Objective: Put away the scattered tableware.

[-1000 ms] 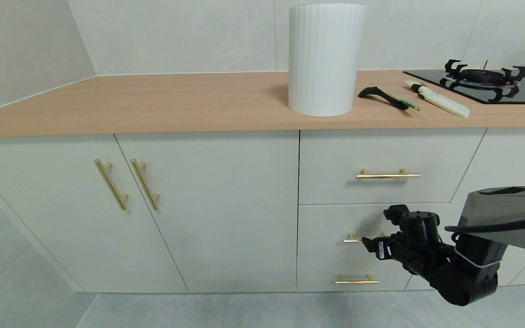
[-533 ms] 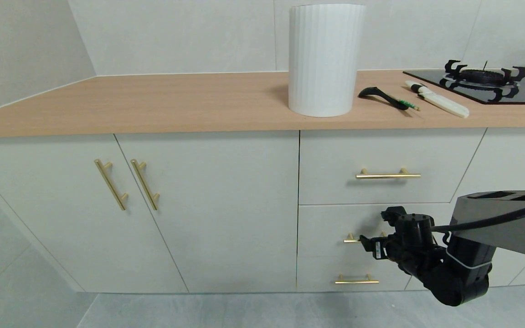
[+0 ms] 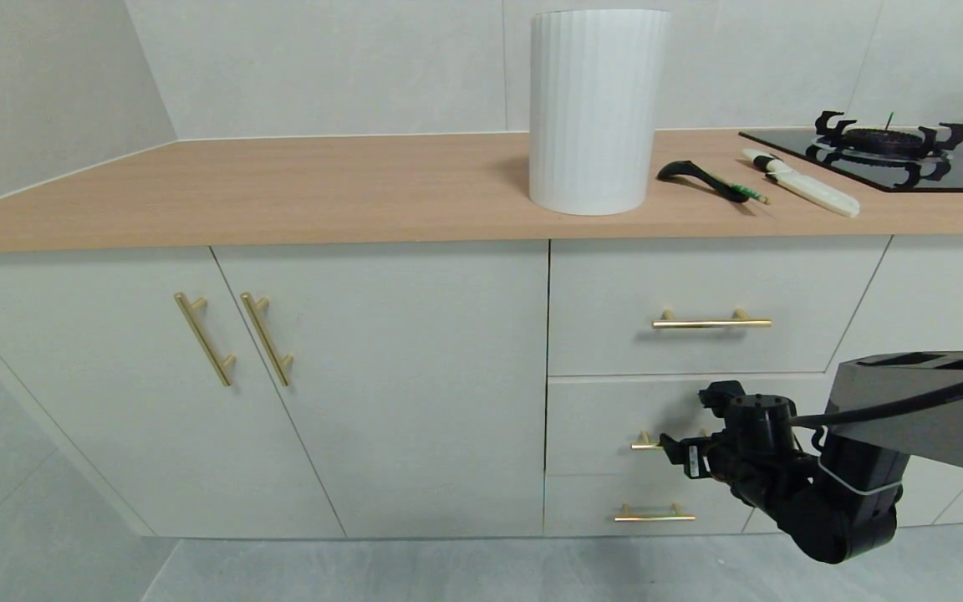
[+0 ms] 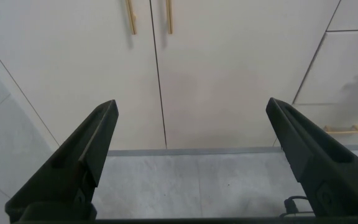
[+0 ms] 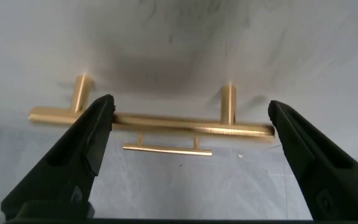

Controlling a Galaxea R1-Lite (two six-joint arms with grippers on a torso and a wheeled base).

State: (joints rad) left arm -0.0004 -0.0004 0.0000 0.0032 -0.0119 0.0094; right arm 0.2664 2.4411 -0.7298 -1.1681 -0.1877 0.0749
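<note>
I am holding the right claw [image 5: 188, 115] apart astride the drawer handle [image 3: 644, 443], seemingly not touching, aiming to clamp mid-bar and pull straight, while the ladle [image 3: 703, 177] and knife [image 3: 799, 192] are lying on the surface [image 3: 323, 188].

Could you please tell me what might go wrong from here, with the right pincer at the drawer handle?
1. The open right pincer spans the middle drawer handle lengthwise; closing that way, it may slip off the bar instead of gripping it.
2. The bottom drawer handle sits just below; drifting low could catch the wrong drawer.
</note>
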